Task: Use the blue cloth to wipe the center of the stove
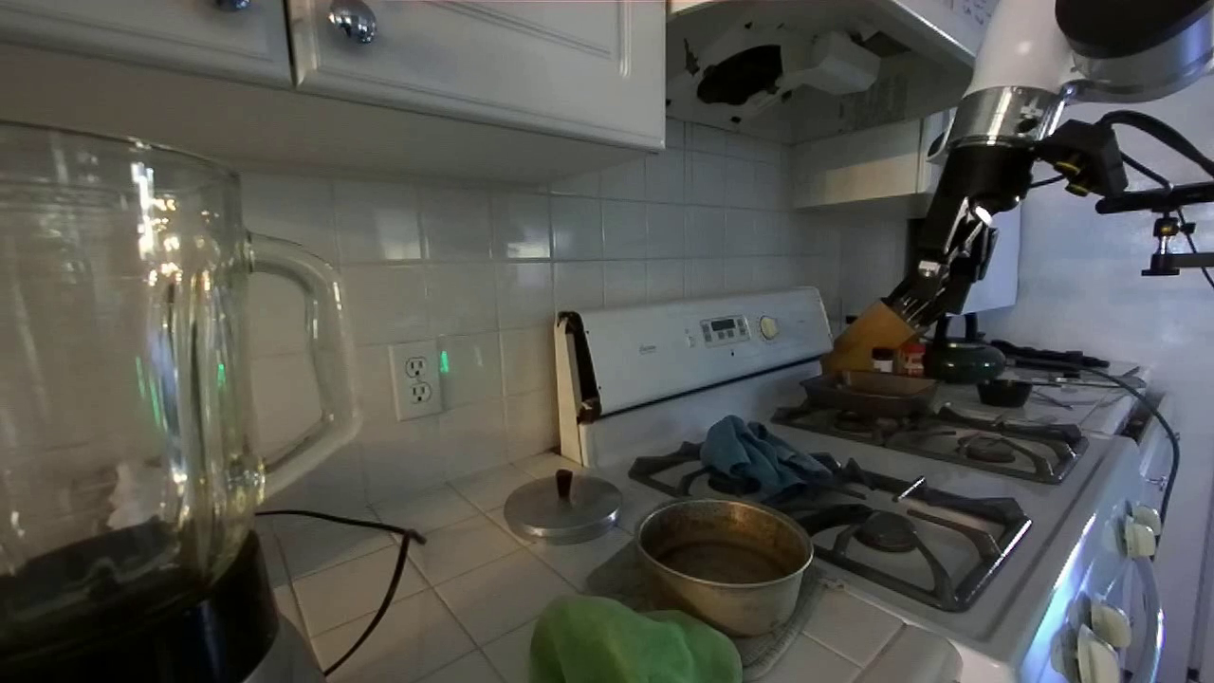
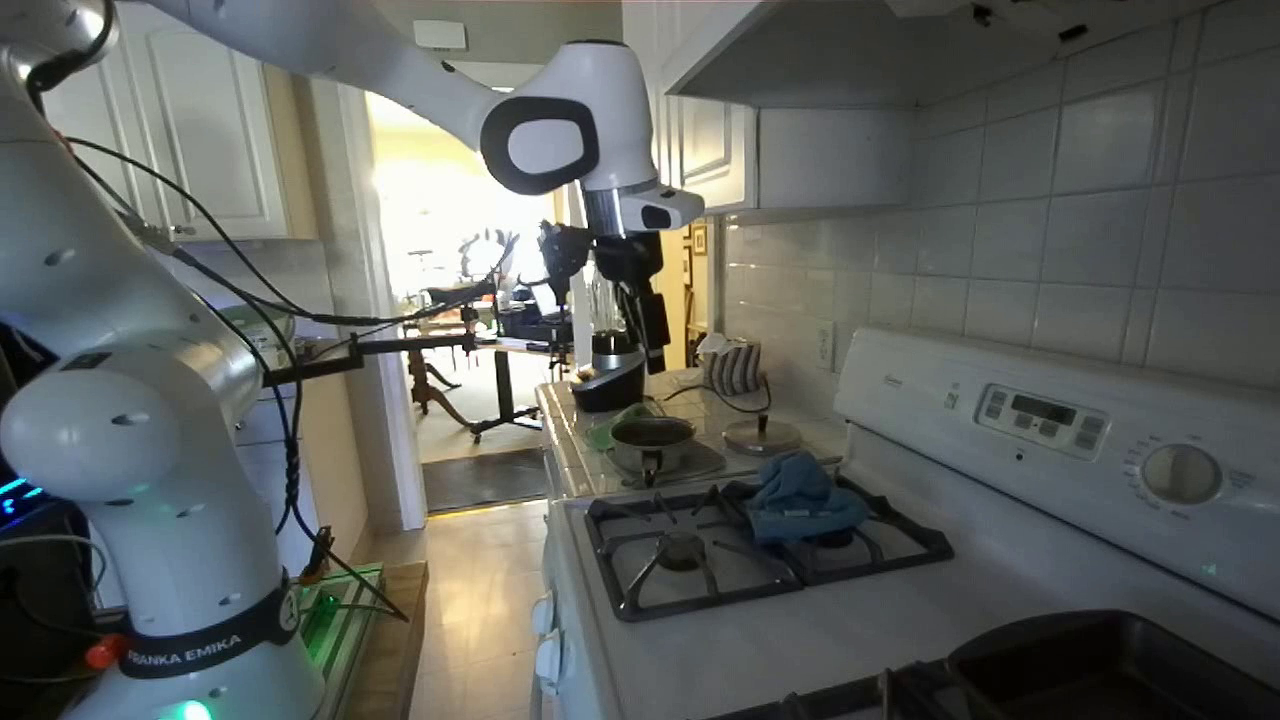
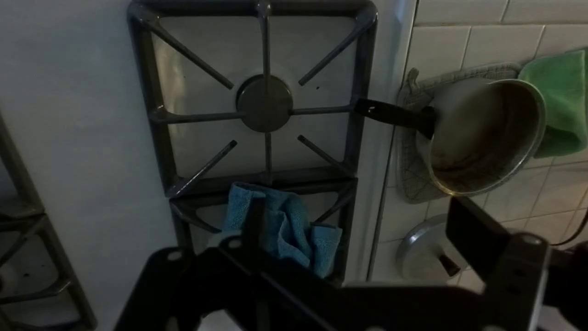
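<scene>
- While the black two-fingered gripper (image 3: pixel 357 207) is hanging above the white gas stove (image 2: pixel 780 632), I'm seeing its jaws standing wide apart, empty.
- Below, the crumpled blue terry cloth (image 3: pixel 291 218) is lying on the dark metal rear grate (image 3: pixel 183 230), nearer the jaw at the wrist view's left.

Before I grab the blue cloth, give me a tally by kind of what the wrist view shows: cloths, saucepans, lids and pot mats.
Cloths: 2 (blue cloth, green cloth)
Saucepans: 1 (saucepan with a dark handle)
Lids: 1 (round lid)
Pot mats: 1 (grey mat under the saucepan)
Total: 5
</scene>
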Available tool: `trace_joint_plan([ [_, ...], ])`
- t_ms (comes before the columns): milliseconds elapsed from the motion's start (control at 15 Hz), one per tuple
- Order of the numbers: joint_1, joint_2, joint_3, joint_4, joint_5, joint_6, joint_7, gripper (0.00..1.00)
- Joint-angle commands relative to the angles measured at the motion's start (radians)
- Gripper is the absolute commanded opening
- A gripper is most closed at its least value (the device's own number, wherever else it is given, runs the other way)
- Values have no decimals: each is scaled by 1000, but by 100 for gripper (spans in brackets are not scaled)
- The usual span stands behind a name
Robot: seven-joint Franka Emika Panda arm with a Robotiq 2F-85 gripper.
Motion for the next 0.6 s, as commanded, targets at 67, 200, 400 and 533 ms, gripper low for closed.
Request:
trace_joint_plan([
  [67, 21, 119, 22, 39, 36, 52, -36, 100],
  [200, 37, 184, 29, 61, 49, 87, -61, 100],
  [400, 56, 279, 46, 102, 54, 153, -110, 100],
  [533, 61, 343, 61, 134, 53, 201, -134, 100],
])
